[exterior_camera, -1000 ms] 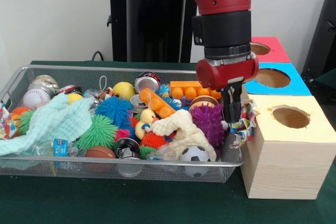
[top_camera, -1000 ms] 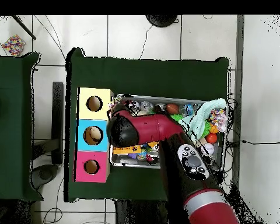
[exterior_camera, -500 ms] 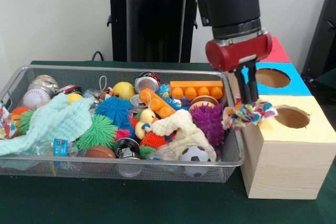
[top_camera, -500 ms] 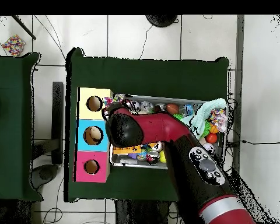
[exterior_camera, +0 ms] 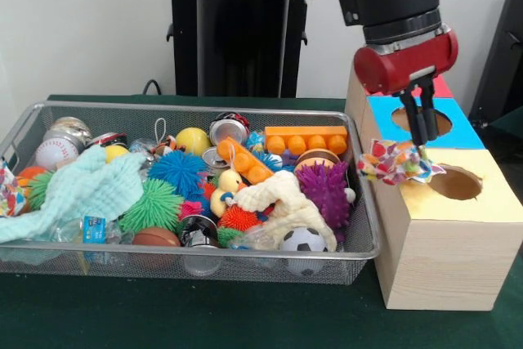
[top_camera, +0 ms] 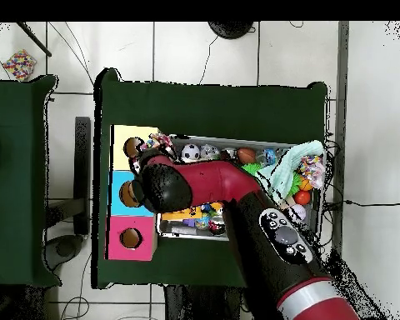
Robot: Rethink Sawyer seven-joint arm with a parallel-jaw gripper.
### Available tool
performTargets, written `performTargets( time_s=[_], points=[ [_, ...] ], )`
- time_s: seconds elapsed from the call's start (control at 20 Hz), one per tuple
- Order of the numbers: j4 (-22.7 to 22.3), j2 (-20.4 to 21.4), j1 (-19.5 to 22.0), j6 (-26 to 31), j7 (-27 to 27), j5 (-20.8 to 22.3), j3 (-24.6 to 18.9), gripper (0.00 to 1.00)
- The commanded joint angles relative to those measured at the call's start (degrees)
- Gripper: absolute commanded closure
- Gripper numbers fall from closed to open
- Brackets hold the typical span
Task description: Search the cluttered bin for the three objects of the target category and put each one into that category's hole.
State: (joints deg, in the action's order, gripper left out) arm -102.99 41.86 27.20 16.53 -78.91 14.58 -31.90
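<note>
My gripper is shut on a white cloth with bright multicoloured patches and holds it above the near left part of the yellow-topped wooden box. The cloth hangs just left of the box's round dark hole. In the overhead view the cloth shows at the yellow box, beside its hole; the arm hides the gripper there. The wire mesh bin lies left of the box, full of toys. Another multicoloured cloth hangs at the bin's far left end.
The blue-topped box and red-topped box stand behind the yellow one. The bin holds spiky rubber balls, a mint cloth, a cream cloth, a soccer ball, cans and an orange brick.
The gripper has risen out of the bin's right end with the multicoloured cloth and moved right, over the yellow-topped box, close to its hole.
</note>
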Motion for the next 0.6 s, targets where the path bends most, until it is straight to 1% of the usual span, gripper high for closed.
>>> performTargets(
  time_s=[0.05,0.25,0.45,0.6],
  points=[
    [-1.3,-2.25,-4.67,2.73,-5.79,3.48,4.08,1.0],
    [-0.78,-2.93,-6.76,1.48,-6.43,4.0,7.19,1.0],
    [-1.76,-3.02,-6.92,-0.8,-7.45,3.65,7.5,1.0],
    [-1.73,-2.56,-7.36,-1.25,-7.99,3.62,7.79,1.0]
  ],
)
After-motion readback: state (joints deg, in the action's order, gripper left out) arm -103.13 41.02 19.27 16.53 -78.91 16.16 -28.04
